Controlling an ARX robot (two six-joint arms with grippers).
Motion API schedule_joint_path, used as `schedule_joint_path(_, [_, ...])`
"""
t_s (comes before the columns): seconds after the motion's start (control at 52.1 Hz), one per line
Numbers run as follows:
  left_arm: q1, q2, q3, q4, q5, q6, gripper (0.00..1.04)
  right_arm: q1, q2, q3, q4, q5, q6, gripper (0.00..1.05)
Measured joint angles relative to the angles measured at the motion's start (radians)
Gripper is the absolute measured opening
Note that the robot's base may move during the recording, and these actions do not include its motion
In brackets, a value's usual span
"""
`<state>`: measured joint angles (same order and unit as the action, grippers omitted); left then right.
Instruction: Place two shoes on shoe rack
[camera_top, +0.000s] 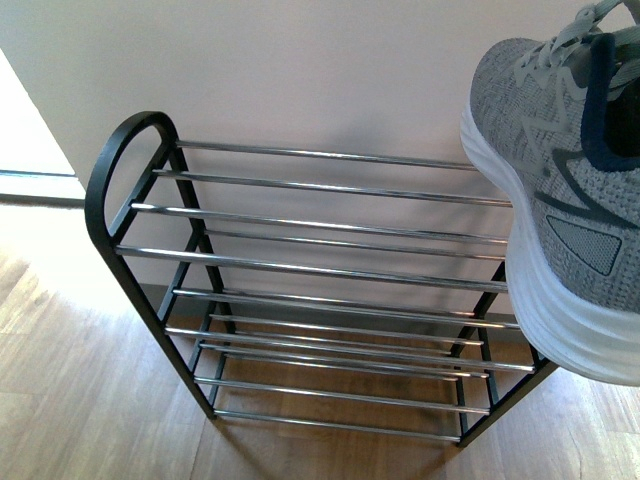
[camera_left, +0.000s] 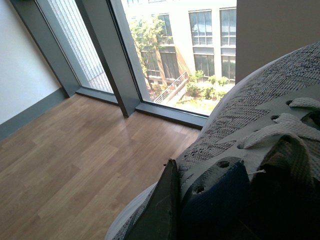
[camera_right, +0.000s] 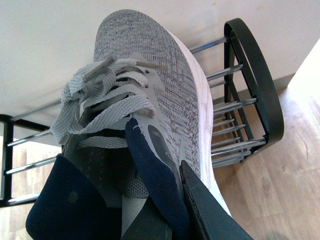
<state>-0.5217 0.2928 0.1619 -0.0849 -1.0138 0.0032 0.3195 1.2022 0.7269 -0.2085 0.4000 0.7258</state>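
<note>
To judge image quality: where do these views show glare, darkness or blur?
Front view: overexposed white patch left of the shoe rack, bars glinting, shoe sharp. Left wrist view: window bright, other shoe shadowed and soft near the lens. Right wrist view: even light, laces sharp.

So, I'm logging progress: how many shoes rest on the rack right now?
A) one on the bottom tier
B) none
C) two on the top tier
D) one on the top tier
B: the front view shows only bare chrome bars on the shoe rack, with the grey shoe held tilted in the air at its right end; the other shoe appears over floor in the left wrist view.
</note>
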Motion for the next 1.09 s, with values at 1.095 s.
schedule_joint_path(1.095, [0.0,0.0,0.0,0.0,0.0,0.0,0.02,-0.266,0.497,0.217,0.214,-0.188,-0.126,0.01])
